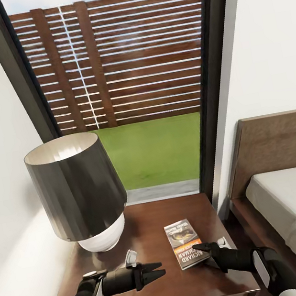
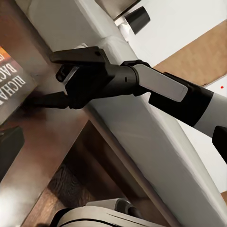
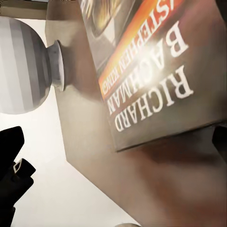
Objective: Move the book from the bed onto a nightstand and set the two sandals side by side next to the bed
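Note:
The book (image 1: 184, 242) lies flat on the dark brown nightstand (image 1: 146, 221), cover up, right of the middle. The right wrist view shows its cover (image 3: 156, 71) with "RICHARD" in white letters. My right gripper (image 1: 205, 252) is at the book's near right corner, low over the top. It is open, its jaws spread with nothing clamped between them, as the left wrist view (image 2: 45, 79) shows from the side. My left gripper (image 1: 159, 268) hovers over the nightstand's front left, pointing at the book, open and empty. The bed (image 1: 293, 200) is to the right. The sandals are out of view.
A table lamp (image 1: 77, 189) with a dark shade and white round base stands on the nightstand's left half. Behind is a tall black-framed window (image 1: 209, 83) onto grass and a wooden fence. A white wall is close on the left. A narrow gap separates the nightstand from the bed frame.

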You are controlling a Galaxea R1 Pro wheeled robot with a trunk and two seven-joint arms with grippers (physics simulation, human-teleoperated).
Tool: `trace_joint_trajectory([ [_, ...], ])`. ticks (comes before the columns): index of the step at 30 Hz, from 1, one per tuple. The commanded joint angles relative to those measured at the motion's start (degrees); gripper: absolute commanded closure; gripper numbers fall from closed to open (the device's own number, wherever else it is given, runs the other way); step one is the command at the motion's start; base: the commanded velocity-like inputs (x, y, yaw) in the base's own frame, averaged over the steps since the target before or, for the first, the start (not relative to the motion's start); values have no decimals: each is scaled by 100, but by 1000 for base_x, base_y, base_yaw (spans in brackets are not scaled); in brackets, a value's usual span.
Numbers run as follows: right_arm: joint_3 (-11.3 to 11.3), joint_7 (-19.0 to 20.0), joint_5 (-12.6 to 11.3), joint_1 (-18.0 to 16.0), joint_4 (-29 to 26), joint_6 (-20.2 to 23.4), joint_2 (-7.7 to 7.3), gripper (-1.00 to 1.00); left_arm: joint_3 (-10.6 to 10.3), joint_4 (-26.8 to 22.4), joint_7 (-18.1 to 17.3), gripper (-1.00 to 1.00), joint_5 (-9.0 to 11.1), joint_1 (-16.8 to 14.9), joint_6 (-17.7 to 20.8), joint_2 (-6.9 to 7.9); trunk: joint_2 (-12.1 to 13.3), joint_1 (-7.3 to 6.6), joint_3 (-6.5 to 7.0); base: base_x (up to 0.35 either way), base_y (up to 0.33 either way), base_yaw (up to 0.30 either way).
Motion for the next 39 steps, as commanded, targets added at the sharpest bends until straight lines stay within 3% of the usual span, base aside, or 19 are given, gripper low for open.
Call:
trace_joint_trajectory([
  [1,-36,47,59,-7,-5,36,8,-100,12,-1,-25,-100,-7,-2,60,-3,-2,-1,-6,0,0,0],
  [20,-35,47,59,-7,-6,36,8,-100,12,-1,-16,-100,-4,-2,60,-6,-2,-1,-6,0,0,0],
  [39,-35,47,59,-7,-5,36,8,-100,12,-1,-16,-100,-8,-2,60,-11,760,-419,336,0,0,0],
])
